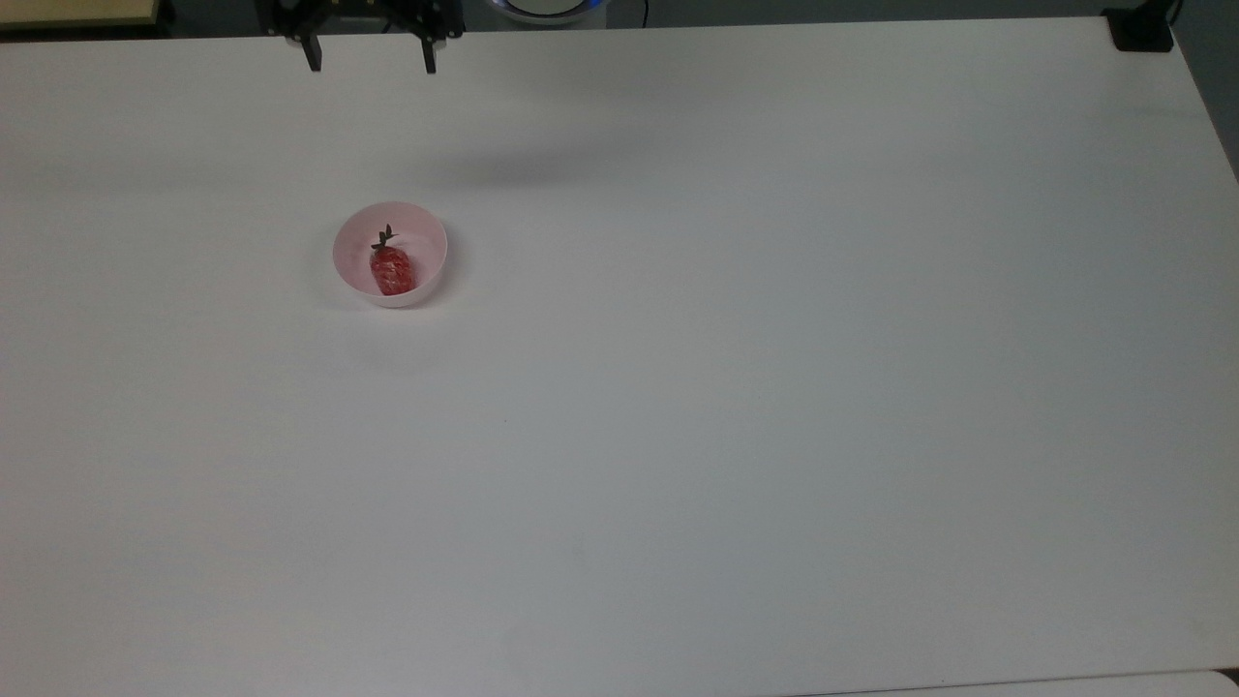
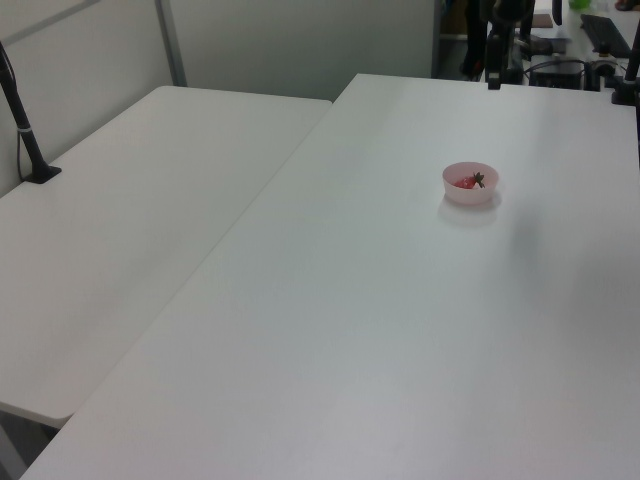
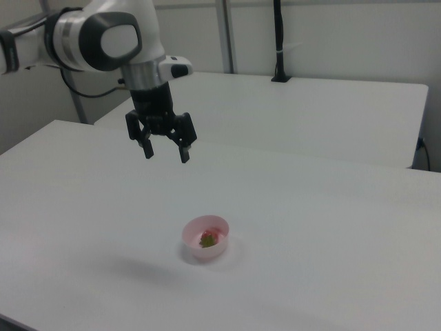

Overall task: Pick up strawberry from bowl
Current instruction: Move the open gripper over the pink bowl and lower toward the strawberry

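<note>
A small pale pink bowl (image 1: 390, 254) (image 2: 470, 183) (image 3: 205, 238) stands on the white table. Inside it lies the glossy red strawberry (image 1: 392, 269) (image 2: 464, 183) (image 3: 207, 240), its dark green stem pointing toward the top view's upper edge. My gripper (image 1: 370, 53) (image 3: 166, 151) hangs open and empty, high above the table, its two black fingers spread wide. In the right view it is up and to the left of the bowl, well clear of it. In the left view one black finger (image 2: 493, 76) shows at the upper edge.
The white table (image 1: 736, 387) spreads wide around the bowl. A second white table (image 2: 130, 220) adjoins it in the left view. A black clamp post (image 2: 25, 130) stands on that second table, and a dark block (image 1: 1140, 29) sits at the top view's upper right corner.
</note>
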You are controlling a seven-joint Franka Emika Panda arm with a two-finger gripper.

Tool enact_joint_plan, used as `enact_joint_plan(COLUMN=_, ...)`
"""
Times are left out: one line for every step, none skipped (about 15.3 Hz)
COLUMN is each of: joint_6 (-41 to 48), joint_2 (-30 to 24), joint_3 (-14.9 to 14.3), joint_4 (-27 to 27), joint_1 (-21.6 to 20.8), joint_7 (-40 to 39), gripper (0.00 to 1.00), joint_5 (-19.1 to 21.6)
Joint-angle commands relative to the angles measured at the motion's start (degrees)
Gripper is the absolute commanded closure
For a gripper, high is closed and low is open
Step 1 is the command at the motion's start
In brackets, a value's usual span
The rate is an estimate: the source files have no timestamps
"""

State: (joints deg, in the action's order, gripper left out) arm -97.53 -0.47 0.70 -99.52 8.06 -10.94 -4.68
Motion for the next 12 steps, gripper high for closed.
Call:
enact_joint_plan(joint_6=-4.2, joint_2=3.5, joint_3=-0.2, joint_4=-0.7, joint_1=0.2, joint_7=-0.1, gripper=0.0, joint_5=-0.1)
enact_joint_plan(joint_6=-5.3, joint_2=4.4, joint_3=-0.2, joint_4=-0.8, joint_1=0.8, joint_7=-0.1, gripper=0.0, joint_5=-0.1)
enact_joint_plan(joint_6=-6.5, joint_2=5.4, joint_3=-0.3, joint_4=-1.1, joint_1=1.1, joint_7=-0.1, gripper=0.0, joint_5=-0.1)
enact_joint_plan(joint_6=-8.3, joint_2=6.3, joint_3=-0.3, joint_4=-1.6, joint_1=1.4, joint_7=-0.1, gripper=0.0, joint_5=-0.1)
enact_joint_plan(joint_6=-10.5, joint_2=7.6, joint_3=-0.3, joint_4=-1.7, joint_1=2.0, joint_7=-0.1, gripper=0.0, joint_5=-0.1)
enact_joint_plan(joint_6=-11.9, joint_2=9.1, joint_3=-0.3, joint_4=-1.8, joint_1=2.5, joint_7=-0.1, gripper=0.0, joint_5=-0.1)
enact_joint_plan(joint_6=-12.3, joint_2=10.5, joint_3=-0.2, joint_4=-1.8, joint_1=3.0, joint_7=-0.3, gripper=0.0, joint_5=-0.2)
enact_joint_plan(joint_6=-12.4, joint_2=11.7, joint_3=-0.2, joint_4=-1.8, joint_1=3.0, joint_7=-0.2, gripper=0.05, joint_5=-0.6)
enact_joint_plan(joint_6=-12.4, joint_2=12.8, joint_3=-0.3, joint_4=-1.8, joint_1=3.1, joint_7=-0.1, gripper=0.13, joint_5=-1.2)
enact_joint_plan(joint_6=-12.5, joint_2=13.6, joint_3=-0.3, joint_4=-1.8, joint_1=3.1, joint_7=0.0, gripper=0.19, joint_5=-1.2)
enact_joint_plan(joint_6=-13.3, joint_2=14.3, joint_3=-0.3, joint_4=-1.9, joint_1=3.1, joint_7=1.1, gripper=0.27, joint_5=-1.2)
enact_joint_plan(joint_6=-14.3, joint_2=14.8, joint_3=-0.2, joint_4=-2.4, joint_1=3.2, joint_7=3.5, gripper=0.29, joint_5=-1.1)
